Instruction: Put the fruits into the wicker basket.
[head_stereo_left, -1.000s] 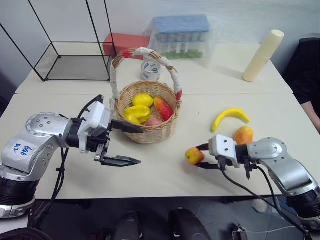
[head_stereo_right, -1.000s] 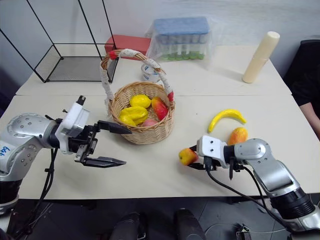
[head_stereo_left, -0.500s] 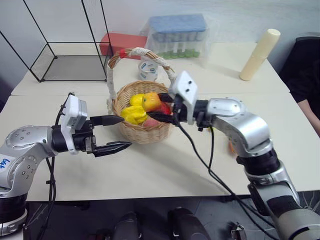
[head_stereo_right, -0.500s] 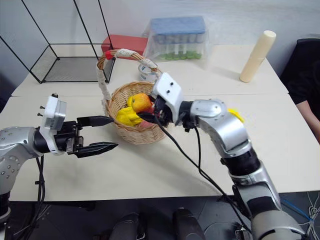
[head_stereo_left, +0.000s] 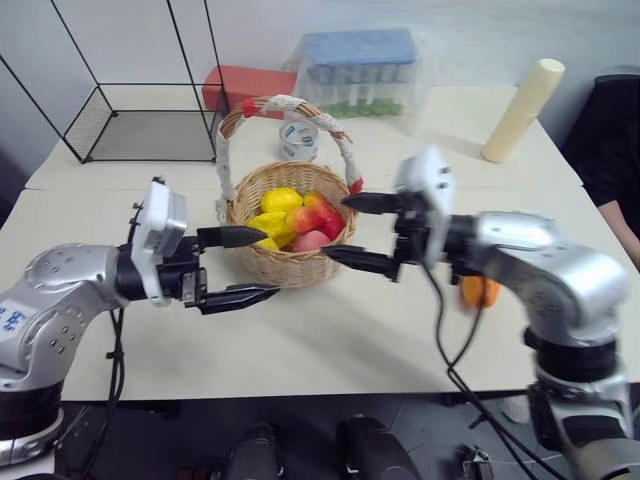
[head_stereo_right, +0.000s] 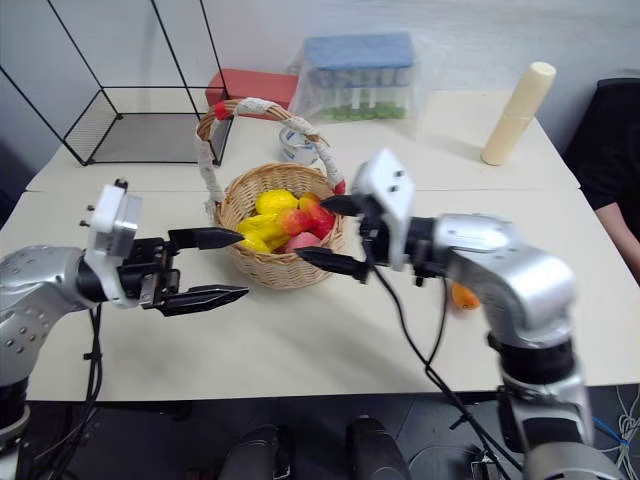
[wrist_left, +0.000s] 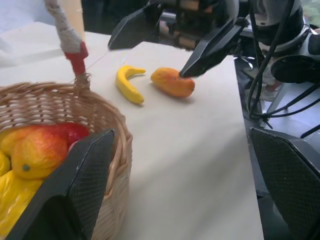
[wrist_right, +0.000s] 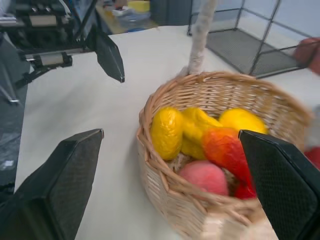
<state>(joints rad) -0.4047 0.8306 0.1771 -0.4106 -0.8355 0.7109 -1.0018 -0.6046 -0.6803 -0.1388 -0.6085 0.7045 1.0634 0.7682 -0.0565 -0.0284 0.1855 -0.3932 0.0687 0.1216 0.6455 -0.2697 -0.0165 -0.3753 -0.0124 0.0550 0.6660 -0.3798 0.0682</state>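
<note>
The wicker basket (head_stereo_left: 300, 270) stands mid-table holding several fruits: yellow ones, a red one, a pink one and a red-yellow apple (head_stereo_right: 293, 221). My right gripper (head_stereo_left: 357, 232) hovers open and empty just right of the basket's rim. My left gripper (head_stereo_left: 248, 265) is open and empty at the basket's left side, pointing toward it. On the table to the right lie an orange mango (wrist_left: 172, 82) and a yellow banana (wrist_left: 127, 86); from the head views the mango (head_stereo_left: 480, 291) peeks out behind my right arm.
A black wire cage (head_stereo_left: 150, 110) stands at the back left. A red box (head_stereo_left: 250, 85), a blue-lidded plastic container (head_stereo_left: 360, 65) and a tape roll (head_stereo_left: 300, 140) sit behind the basket. A cream roll (head_stereo_left: 520, 100) lies at the back right.
My right gripper lifted the apple from the table, carried it over the basket and let it go inside, then opened wide and drew back to the right. The left gripper moved a little.
</note>
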